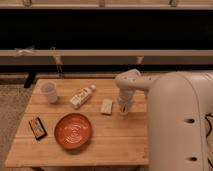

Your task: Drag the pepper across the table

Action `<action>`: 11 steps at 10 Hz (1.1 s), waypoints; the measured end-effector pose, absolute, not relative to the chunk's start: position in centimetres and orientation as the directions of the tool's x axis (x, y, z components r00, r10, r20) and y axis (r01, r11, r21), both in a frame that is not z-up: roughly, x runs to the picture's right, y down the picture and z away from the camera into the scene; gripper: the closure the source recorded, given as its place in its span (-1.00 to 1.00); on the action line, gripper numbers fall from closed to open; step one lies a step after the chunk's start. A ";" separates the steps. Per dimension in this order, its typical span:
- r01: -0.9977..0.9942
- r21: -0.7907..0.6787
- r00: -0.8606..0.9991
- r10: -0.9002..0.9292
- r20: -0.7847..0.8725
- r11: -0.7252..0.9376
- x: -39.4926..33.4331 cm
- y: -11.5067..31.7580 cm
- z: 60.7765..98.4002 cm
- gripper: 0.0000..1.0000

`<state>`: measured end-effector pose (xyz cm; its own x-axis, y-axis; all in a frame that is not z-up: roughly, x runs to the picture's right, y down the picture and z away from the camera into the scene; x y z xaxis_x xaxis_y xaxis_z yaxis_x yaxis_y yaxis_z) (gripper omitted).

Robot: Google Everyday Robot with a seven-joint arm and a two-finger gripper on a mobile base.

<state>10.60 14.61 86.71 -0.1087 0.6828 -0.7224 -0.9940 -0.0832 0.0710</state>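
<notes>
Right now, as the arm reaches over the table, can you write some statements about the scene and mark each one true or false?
1. The orange bowl sits on the table. True.
2. The gripper hangs over the orange bowl. False: it is down beside the beige block.
3. The white cup stands upright. True.
4. The bottle stands upright. False: it lies on its side.
5. The dark packet lies in the bowl. False: it lies beside it.

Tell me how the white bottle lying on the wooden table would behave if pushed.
The white bottle lies on its side, so it would probably roll if nudged sideways. It looks small, so it is likely light. The gripper hangs right of the pale beige block, apart from the bottle.
</notes>
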 end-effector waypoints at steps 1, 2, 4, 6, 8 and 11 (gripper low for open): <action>-0.998 0.031 -0.064 0.674 -0.736 -0.061 8.7 15.2 86.0 1.00; -0.999 0.011 -0.042 0.667 -0.744 -0.051 8.0 15.8 85.4 1.00; -0.999 -0.036 0.009 0.651 -0.759 -0.029 6.2 17.1 84.2 1.00; -0.995 -0.101 0.071 0.633 -0.771 -0.011 4.4 18.6 82.9 1.00; -0.986 -0.166 0.120 0.622 -0.774 -0.016 3.5 20.6 81.0 1.00; -0.944 -0.329 0.272 0.634 -0.724 0.029 1.6 22.7 77.7 1.00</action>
